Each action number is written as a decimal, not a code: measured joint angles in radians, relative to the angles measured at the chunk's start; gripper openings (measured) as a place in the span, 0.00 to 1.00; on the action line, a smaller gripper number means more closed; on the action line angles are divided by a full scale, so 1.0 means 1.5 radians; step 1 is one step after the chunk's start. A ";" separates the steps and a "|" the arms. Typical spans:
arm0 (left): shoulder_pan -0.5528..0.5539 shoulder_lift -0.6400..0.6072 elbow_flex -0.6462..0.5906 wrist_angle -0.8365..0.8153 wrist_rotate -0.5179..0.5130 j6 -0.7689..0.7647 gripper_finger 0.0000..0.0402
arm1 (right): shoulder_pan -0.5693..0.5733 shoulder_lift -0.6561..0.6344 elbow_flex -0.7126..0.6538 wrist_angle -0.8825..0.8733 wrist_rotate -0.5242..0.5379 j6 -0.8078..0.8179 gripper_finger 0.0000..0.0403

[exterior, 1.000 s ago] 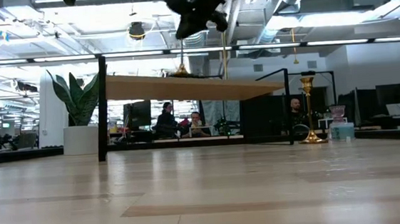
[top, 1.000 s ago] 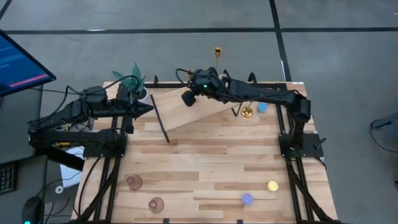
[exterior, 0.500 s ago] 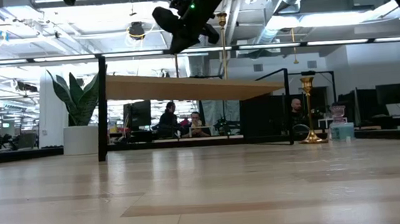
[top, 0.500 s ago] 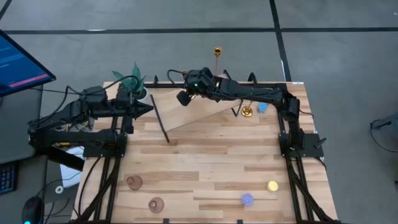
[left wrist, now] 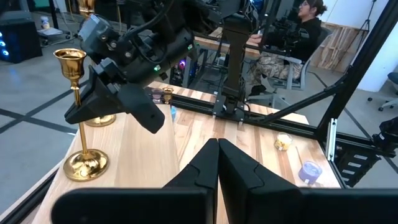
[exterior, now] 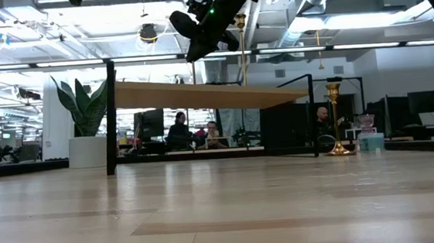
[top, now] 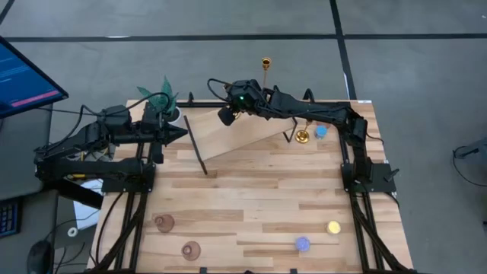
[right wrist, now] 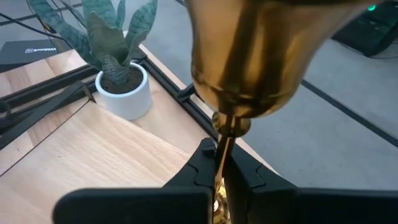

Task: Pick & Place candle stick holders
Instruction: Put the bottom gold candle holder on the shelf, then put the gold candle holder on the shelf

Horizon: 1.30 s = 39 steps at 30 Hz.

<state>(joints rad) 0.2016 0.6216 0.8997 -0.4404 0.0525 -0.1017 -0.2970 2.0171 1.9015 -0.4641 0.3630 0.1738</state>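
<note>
My right gripper [right wrist: 217, 157] reaches over the raised wooden shelf [top: 236, 137] and is shut on a gold candlestick holder [left wrist: 76, 112], whose cup [right wrist: 261, 56] fills the right wrist view. A taller gold holder [top: 265, 64] stands behind it on the shelf. A third gold holder [top: 302, 135] stands on its base on the table at the far right. Two squat pink holders [top: 163, 223] [top: 190, 250] sit near the front left. My left gripper [top: 183, 132] waits shut at the table's left, touching nothing. My right gripper pinches the thin stem [right wrist: 222, 148] between its two fingers, below the cup. The fingers [left wrist: 93, 107] come from the table's right, slanting down, and lie across the stem. The holder stays upright, its round base [left wrist: 86, 165] at the shelf top; whether it touches there I cannot tell.
A potted plant [top: 163, 103] stands at the far left beside the shelf. Small round lights lie on the table: blue [top: 320, 131] by the gold holder, yellow [top: 333, 227] and blue [top: 302, 243] at the front right. Black shelf legs [top: 196, 148] stand mid-table.
My right gripper has carried the gold holder along the shelf toward the table's left and far edge, sinking slightly. It has stayed shut on the stem and the holder has stayed upright.
</note>
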 joint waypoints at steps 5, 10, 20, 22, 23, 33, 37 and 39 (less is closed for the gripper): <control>0.000 0.000 0.000 0.000 0.000 0.000 0.02 | -0.004 -0.001 0.000 -0.009 -0.003 0.002 0.00; 0.000 0.000 0.000 0.000 0.000 0.000 0.02 | -0.003 -0.001 0.000 -0.012 0.000 0.000 0.02; 0.000 0.000 0.000 0.000 0.000 0.000 0.02 | -0.009 -0.001 0.000 -0.015 -0.002 0.000 0.08; 0.000 0.000 0.000 0.000 0.000 0.000 0.02 | -0.009 -0.001 0.000 -0.017 0.000 0.000 0.12; 0.000 0.000 0.000 0.000 0.000 0.000 0.02 | -0.009 -0.001 0.000 -0.017 0.000 0.000 0.14; 0.000 0.000 0.000 0.000 0.000 0.000 0.02 | -0.008 -0.001 0.000 -0.015 0.000 -0.011 0.39; 0.000 0.000 0.000 0.000 0.000 0.000 0.02 | -0.004 -0.001 0.000 -0.019 0.002 -0.013 0.50; 0.000 0.000 0.000 0.000 0.000 0.000 0.02 | -0.003 -0.004 0.000 -0.030 0.003 -0.013 0.53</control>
<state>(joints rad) 0.2016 0.6213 0.8997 -0.4404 0.0525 -0.1020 -0.3011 2.0111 1.9018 -0.5096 0.3668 0.1540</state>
